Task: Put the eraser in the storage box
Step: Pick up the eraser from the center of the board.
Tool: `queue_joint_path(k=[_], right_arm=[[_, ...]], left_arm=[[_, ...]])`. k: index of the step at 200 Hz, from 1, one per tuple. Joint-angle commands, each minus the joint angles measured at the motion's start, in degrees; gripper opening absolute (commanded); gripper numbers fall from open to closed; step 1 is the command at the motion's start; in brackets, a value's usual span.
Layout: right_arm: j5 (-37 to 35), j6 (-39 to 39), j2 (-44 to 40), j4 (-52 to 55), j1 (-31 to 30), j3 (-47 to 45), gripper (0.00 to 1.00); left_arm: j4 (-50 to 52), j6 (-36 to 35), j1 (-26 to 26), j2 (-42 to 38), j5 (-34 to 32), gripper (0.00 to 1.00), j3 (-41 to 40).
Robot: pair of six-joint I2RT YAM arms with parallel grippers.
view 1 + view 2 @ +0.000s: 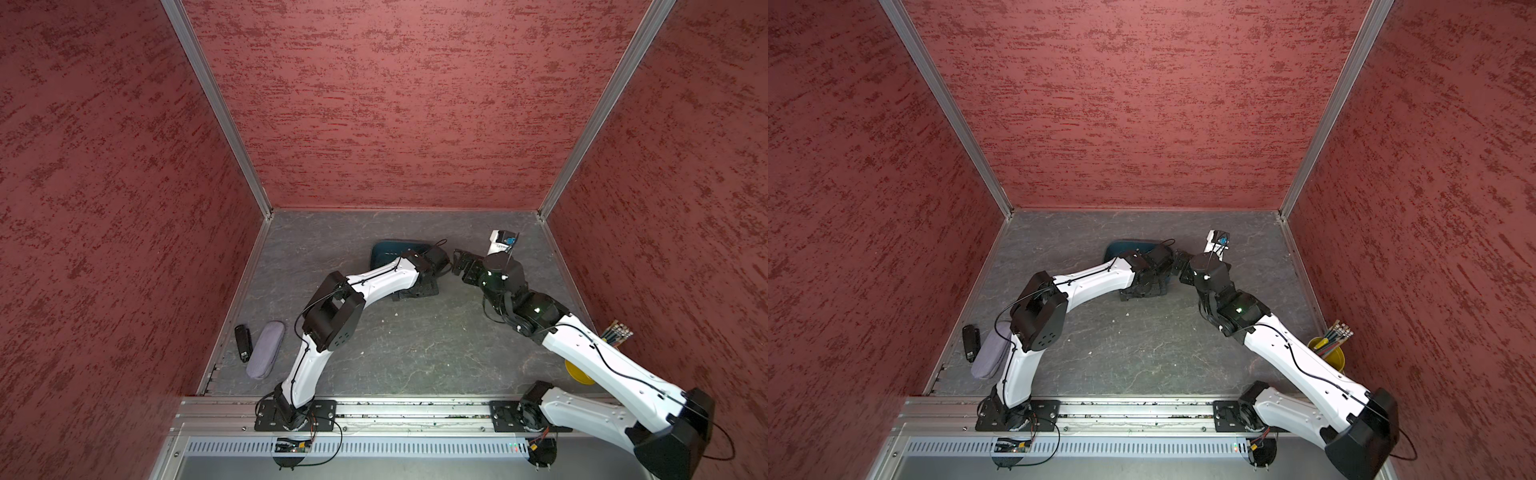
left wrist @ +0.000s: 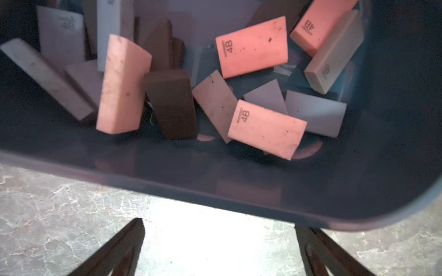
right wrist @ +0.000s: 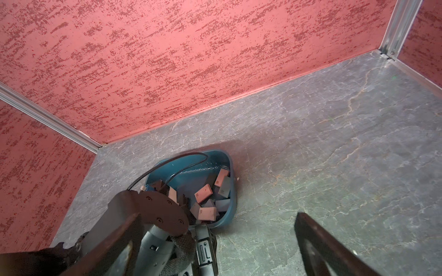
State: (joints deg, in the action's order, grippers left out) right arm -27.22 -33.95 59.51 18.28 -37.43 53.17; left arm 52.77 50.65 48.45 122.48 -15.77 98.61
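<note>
At the far left a black stapler (image 1: 243, 343) and a grey fabric pouch (image 1: 265, 350) lie well apart from the work and need no attention. Next comes the left gripper (image 2: 218, 236): its jaws stand spread and empty over bare table, just beside the near wall of the dark teal-blue plastic storage box (image 2: 239, 191). Inside the box lies a loose heap of pink, grey and brown block erasers (image 2: 252, 46) – several are stamped 4B, and I cannot tell which 1 is the task's own, but no eraser shows on the open table. So the placing looks done, but the left gripper is just starting to close, low by the box's near wall. Afterwards the left gripper should rise straight up before swinging away, since a finger catching that low wall would probably drag so light a tub. The right gripper (image 3: 218, 214), also spread and holding nothing, hangs close beside the left wrist at the box's other side – the 2 arms should move off 1 at a time. A yellow cup of pencils (image 1: 1329, 349) stands near the right arm's path home.
</note>
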Motion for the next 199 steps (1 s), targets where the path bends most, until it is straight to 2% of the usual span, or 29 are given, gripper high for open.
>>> queue_joint_path(k=[1,44,69,131,199], right_arm=[[0.5,1.4,-1.4,-0.7,0.3,-1.0,0.99],[1.6,1.9,-2.4,-1.2,0.3,-2.5,0.99],[2.6,2.1,-3.3,-2.2,0.3,-3.5,0.99],[5.0,1.9,-3.9,-3.6,0.3,-5.2,0.99],[7.1,0.8,-4.3,-4.1,0.3,-6.5,0.99]], left_arm=[[-1.3,0.9,0.7,1.0,-3.0,0.95,0.4],[-2.3,2.2,0.7,3.0,-3.1,0.84,1.1],[-2.2,3.2,0.7,3.9,-3.8,0.81,1.3],[-3.5,4.3,0.7,5.7,-4.1,0.80,1.3],[-3.8,5.0,1.1,7.2,-3.9,0.65,0.9]])
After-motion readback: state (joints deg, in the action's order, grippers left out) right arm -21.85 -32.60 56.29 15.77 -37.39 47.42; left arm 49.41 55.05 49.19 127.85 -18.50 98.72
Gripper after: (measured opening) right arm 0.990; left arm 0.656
